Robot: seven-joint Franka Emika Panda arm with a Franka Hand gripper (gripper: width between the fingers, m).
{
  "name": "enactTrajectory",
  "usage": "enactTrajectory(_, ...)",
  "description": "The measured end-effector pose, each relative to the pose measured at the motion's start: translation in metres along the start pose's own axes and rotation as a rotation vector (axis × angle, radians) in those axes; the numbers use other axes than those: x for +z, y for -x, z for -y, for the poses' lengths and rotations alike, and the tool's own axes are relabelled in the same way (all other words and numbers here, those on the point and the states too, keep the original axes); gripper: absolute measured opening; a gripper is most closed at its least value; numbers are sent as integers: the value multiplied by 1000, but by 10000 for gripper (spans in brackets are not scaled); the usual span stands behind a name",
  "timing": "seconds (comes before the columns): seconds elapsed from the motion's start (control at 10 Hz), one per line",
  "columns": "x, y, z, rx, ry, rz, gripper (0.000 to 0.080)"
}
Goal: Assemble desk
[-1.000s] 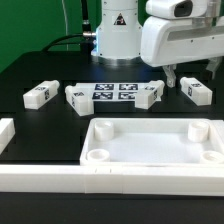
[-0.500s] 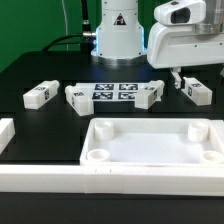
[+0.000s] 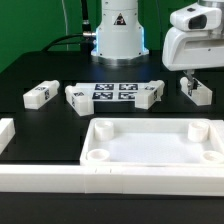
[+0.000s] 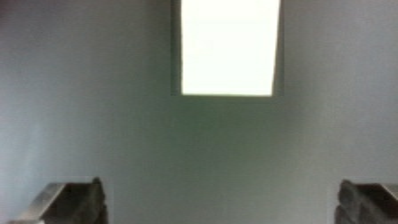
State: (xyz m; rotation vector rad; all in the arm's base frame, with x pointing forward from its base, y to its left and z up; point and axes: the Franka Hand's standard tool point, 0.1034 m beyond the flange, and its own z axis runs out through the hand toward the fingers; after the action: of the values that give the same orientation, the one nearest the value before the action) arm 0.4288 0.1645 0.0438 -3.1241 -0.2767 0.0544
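The desk top (image 3: 100, 134), a white tray with a raised rim and round corner sockets, lies at the front of the exterior view. Several white square legs with tags lie behind it: one far left (image 3: 41, 94), two at either end of the marker board (image 3: 76, 98) (image 3: 150, 95), and one at the right (image 3: 197, 91). My gripper (image 3: 198, 78) hangs just above the right leg, jaws open and empty. In the wrist view a white leg (image 4: 230, 47) shows beyond the gripper (image 4: 222, 205), and the dark fingertips (image 4: 71, 203) stand wide apart over bare table.
The marker board (image 3: 113, 93) lies flat between two legs. A long white border rail (image 3: 40, 178) runs along the front edge, with a short rail piece (image 3: 5, 135) at the left. The robot's white base (image 3: 117, 35) stands at the back on the black table.
The gripper has travelled toward the exterior view's right, from near the marker board's right end to above the right leg. Its jaws stay open. No part has moved.
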Motion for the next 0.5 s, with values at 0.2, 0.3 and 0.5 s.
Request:
enactTrajectory(0.2, 0, 4, -3, -4, 11, 59, 649)
enactTrajectory(0.3, -1, 7, -6, 6, 28, 151, 649)
enactTrajectory(0.5, -1, 10, -10, 24, 58, 278, 649)
